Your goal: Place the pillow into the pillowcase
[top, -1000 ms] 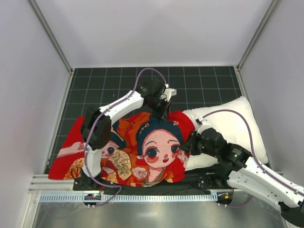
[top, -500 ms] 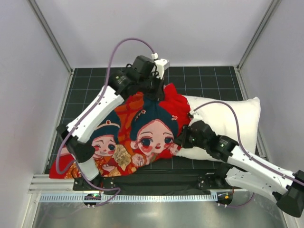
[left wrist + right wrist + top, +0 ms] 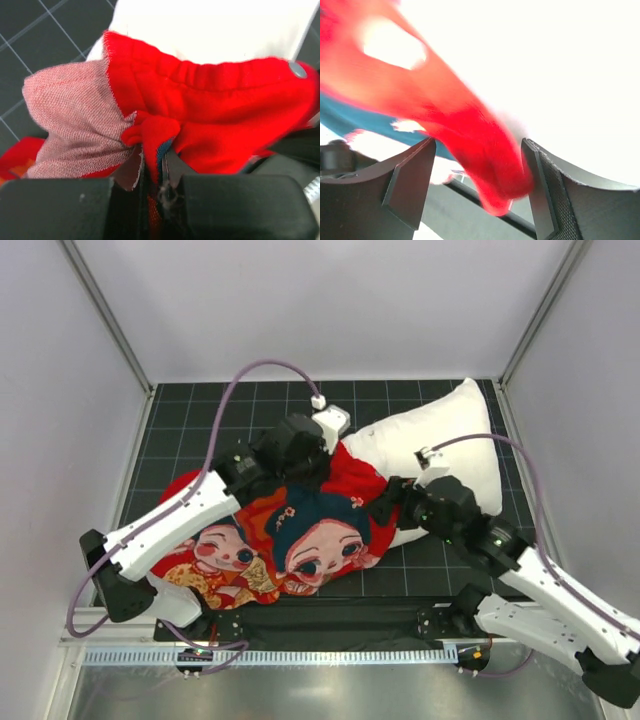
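Observation:
The white pillow (image 3: 440,435) lies slanted at the back right, its lower left end inside the mouth of the red pillowcase (image 3: 300,530) with the cartoon faces. My left gripper (image 3: 310,455) is shut on a bunched fold of the pillowcase's red hem (image 3: 155,132); the pale pink reverse (image 3: 70,115) shows beside it and the pillow (image 3: 210,25) sits just beyond. My right gripper (image 3: 387,508) is at the mouth's near side. In the right wrist view the right gripper (image 3: 480,185) stands open, with a loose red fold of the pillowcase (image 3: 485,160) hanging between its fingers against the pillow (image 3: 560,75).
A black gridded mat (image 3: 200,420) covers the table, shut in by white walls (image 3: 60,420) on three sides. A metal rail (image 3: 320,652) runs along the near edge. Purple cables (image 3: 270,368) arc over both arms.
My right gripper has opened and let go of the pillowcase edge. The left arm has gone up with the hem. The pillow's far end has swung toward the back right corner.

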`<state>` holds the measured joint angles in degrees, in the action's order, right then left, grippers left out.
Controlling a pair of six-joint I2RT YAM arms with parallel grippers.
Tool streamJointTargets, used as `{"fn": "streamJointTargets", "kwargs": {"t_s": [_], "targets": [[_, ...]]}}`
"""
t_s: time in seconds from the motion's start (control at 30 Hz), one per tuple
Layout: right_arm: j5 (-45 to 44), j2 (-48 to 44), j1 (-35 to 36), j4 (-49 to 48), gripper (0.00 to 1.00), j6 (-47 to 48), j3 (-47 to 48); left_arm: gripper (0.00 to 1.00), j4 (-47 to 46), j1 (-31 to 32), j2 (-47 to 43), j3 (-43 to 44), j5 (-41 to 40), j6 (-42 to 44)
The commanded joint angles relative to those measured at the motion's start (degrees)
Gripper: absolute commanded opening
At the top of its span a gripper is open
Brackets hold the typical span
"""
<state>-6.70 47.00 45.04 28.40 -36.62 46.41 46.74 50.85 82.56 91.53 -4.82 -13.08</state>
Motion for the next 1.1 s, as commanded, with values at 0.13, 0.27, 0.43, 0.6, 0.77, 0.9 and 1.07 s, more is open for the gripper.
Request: {"fn": "streamJointTargets", "kwargs": {"t_s": [0.13, 0.27, 0.43, 0.6, 0.77, 0.9, 1.07], "targets": [[-16.6, -5.3, -0.9, 12.2, 0.82, 5.6, 14.5, 0.0, -16.7, 16.3, -5.1, -14.7, -19.9, -0.7], [-23.0, -0.6, -4.2, 17.6, 1.0, 6.0, 21.2, 0.0, -16.5, 18.7, -5.1, -15.0, -22.1, -1.4], [-17.5, 9.3, -14.8, 20.3, 1.0, 8.1, 29.1, 0.0, -16.6, 23.5, -5.5, -14.6, -25.9, 0.0], [-21.3, 16.7, -17.4, 19.8, 1.0, 8.8, 31.7, 0.0, -16.5, 27.0, -5.4, -14.7, -27.8, 0.3], [-12.2, 22.0, -19.4, 14.9, 1.0, 12.1, 30.7, 0.0, -13.3, 29.0, -4.1, -13.0, -30.2, -0.3], [-4.4, 20.8, -19.3, 13.0, 0.21, 13.0, 23.7, 0.01, -10.4, 29.2, -4.8, -11.8, -33.6, 0.2], [5.5, 6.0, -19.4, 6.3, 0.04, 12.4, 10.3, 0.13, -7.6, 29.2, -6.5, -8.7, -34.9, 3.3]]}}
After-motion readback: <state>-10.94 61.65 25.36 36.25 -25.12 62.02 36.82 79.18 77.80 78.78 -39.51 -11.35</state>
